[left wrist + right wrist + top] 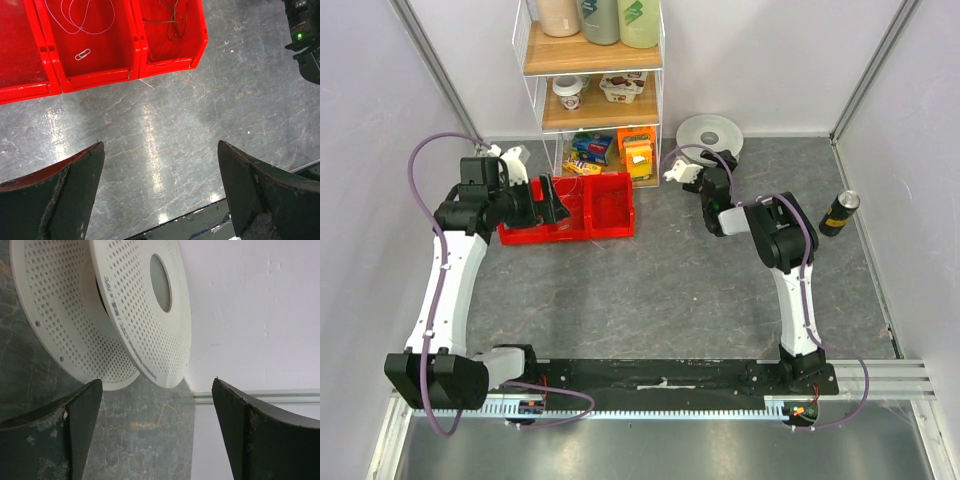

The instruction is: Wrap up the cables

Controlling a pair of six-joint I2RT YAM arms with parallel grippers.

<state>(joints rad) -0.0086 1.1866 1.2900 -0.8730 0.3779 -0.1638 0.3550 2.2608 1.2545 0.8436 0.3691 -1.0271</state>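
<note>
On the near side, the grey table [670, 290] is bare between the two arms. The left gripper [160, 145] stands on the left side, with its two dark fingers [75, 190] spread wide apart. Nothing is between them, and in the left wrist view only the table surface shows through the gap. Just beyond it is a row of red bins [95, 77]. The cables [170, 21], a very thin dark wire in loose loops, lie inside the right bin [170, 65] and touch no gripper. The middle bin contains a thin white wire [75, 22] and a paper clip [83, 54]. On the right side of the table, near the right wall, a dark cylinder [839, 212] lies well apart from the bins. Farther back, the right gripper [156, 382] is also fully open and it holds nothing. It points toward the white spool [145, 315], which has perforated flanges and sits near the far wall. The fingers do not touch the spool. At the far wall, to the left of the spool, there is a shelf [590, 95] with bottles and small packages.
</note>
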